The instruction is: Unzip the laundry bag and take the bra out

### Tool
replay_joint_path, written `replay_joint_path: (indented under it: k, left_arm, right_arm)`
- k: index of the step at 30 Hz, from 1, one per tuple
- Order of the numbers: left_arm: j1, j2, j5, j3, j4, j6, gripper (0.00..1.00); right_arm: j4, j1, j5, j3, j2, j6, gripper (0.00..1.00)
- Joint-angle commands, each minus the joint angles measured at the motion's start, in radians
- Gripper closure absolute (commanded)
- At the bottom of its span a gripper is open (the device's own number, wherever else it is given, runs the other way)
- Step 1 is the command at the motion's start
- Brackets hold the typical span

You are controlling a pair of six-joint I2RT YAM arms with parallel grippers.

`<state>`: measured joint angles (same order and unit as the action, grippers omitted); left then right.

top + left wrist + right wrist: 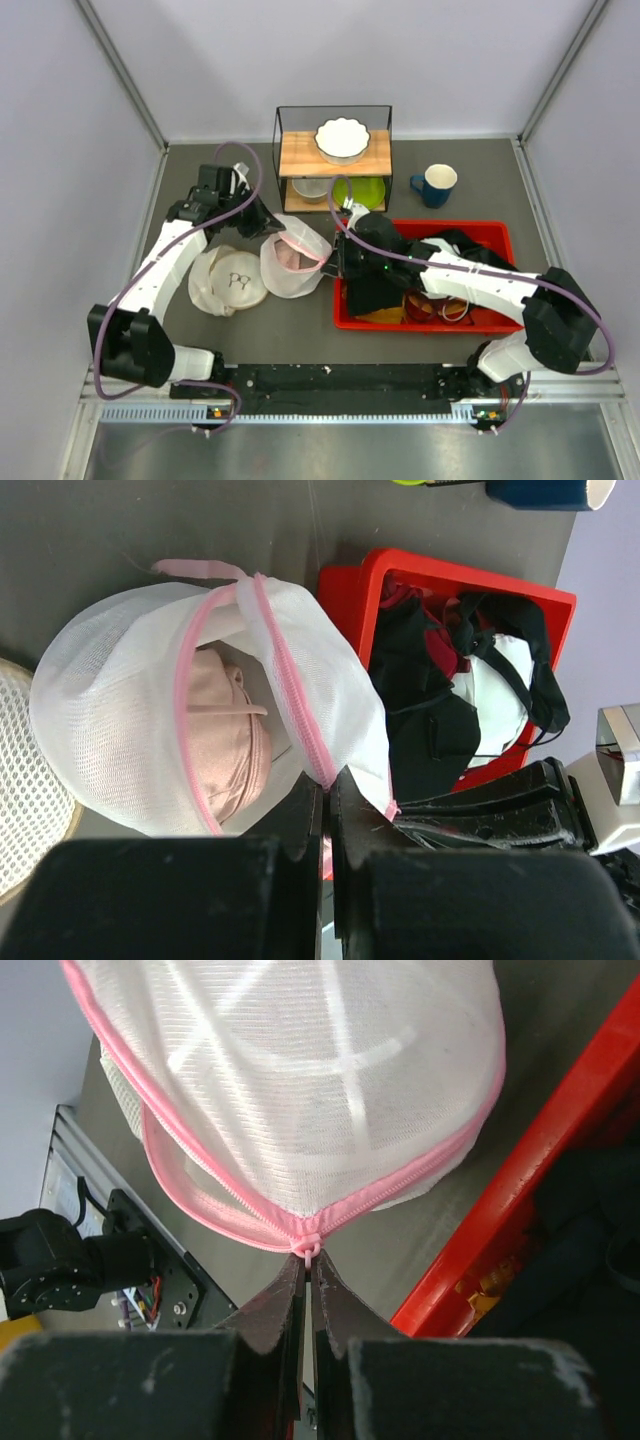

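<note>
Laundry bag (292, 262) 1, bra (225, 735) 1, mug (435, 185) 1

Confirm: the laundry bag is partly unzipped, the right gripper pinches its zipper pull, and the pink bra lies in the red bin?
One error: the pink bra is not in the red bin; it sits inside the laundry bag, visible through the zipper gap in the left wrist view. The right gripper does pinch the zipper pull.

Wire rack (300, 155) at the table's far edge, white scalloped bowl (342, 140) on top, green plate (366, 192) beneath. Blue mug (435, 185) right of it. Red bin (440, 224) toward the right edge, dark clothes (430, 730) inside. Cream padded round (235, 282) left of centre.
</note>
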<state>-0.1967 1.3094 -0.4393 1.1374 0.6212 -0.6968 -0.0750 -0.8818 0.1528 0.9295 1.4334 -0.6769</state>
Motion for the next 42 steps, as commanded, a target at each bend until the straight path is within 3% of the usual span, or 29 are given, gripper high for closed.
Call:
replay_joint_path:
  k: [1, 2, 5, 6, 8, 12, 17, 22, 28, 33, 42]
  left_arm:
    - [0.023, 0.056, -0.007, 0.073, -0.006, 0.066, 0.99]
    - [0.023, 0.053, -0.004, 0.081, -0.005, 0.065, 0.95]
    - [0.022, -0.005, 0.031, 0.103, 0.02, 0.062, 0.66]
    - [0.022, -0.021, 0.039, 0.11, 0.044, 0.062, 0.47]
    - [0.022, -0.065, 0.062, 0.116, 0.078, 0.066, 0.41]
    - [0.022, -0.157, 0.076, 0.065, 0.138, 0.066, 0.38]
    - [0.013, -0.283, -0.039, -0.048, 0.132, 0.033, 0.38]
    - [0.01, -0.375, -0.004, -0.129, 0.16, -0.036, 0.38]
    - [-0.033, -0.435, -0.007, -0.31, 0.031, -0.184, 0.32]
    - [-0.07, -0.415, -0.01, -0.393, -0.125, -0.243, 0.35]
    - [-0.132, -0.291, 0.019, -0.398, -0.218, -0.27, 0.37]
  right_arm:
    - [-0.023, -0.013, 0.042, 0.026, -0.001, -0.012, 1.0]
    - [-0.022, -0.011, 0.045, 0.04, 0.002, -0.013, 1.0]
    - [-0.016, -0.011, 0.048, 0.049, 0.015, -0.012, 1.0]
    - [-0.013, -0.013, 0.053, 0.049, 0.021, -0.012, 1.0]
    - [-0.008, -0.011, 0.06, 0.046, 0.027, -0.015, 1.0]
    - [0.006, -0.011, 0.073, 0.034, 0.035, -0.013, 1.0]
    - [0.007, -0.009, 0.073, 0.026, 0.039, -0.007, 1.0]
    - [0.009, -0.009, 0.062, 0.023, 0.045, -0.007, 1.0]
    - [0.035, -0.009, 0.073, 0.011, 0.048, -0.027, 1.0]
    - [0.034, -0.009, 0.079, 0.012, 0.05, -0.016, 1.0]
    - [0.032, -0.011, 0.074, 0.008, 0.05, -0.018, 1.0]
